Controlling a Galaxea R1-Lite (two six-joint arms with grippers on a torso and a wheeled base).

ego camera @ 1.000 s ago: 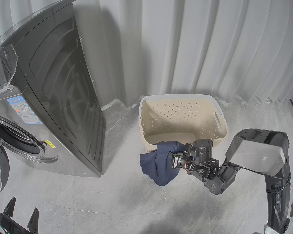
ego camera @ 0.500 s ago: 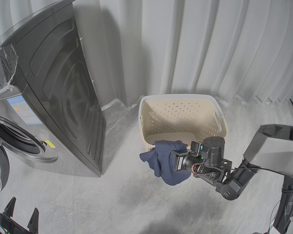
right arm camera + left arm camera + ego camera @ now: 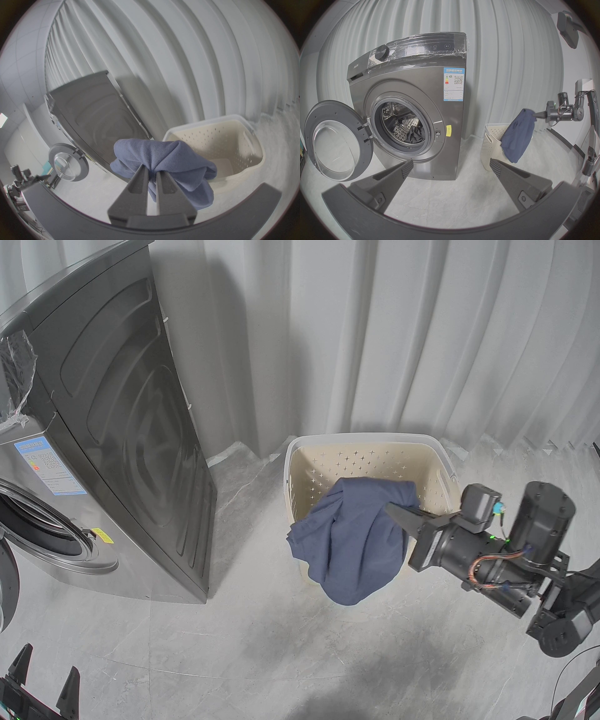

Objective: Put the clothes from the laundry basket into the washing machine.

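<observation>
Lifted higher, navy garment (image 3: 350,540) hangs bunched and limp from right claw (image 3: 391,511).

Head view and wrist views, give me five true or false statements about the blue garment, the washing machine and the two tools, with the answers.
1. The right tool is shut on the blue garment. True.
2. The washing machine has its door closed. False: the door stands swung open.
3. The left tool holds a piece of clothing. False: it is open and empty.
4. A dark garment lies inside the drum. True.
5. The blue garment lies at the bottom of the laundry basket. False: it hangs in the air from the right tool, by the basket.
</observation>
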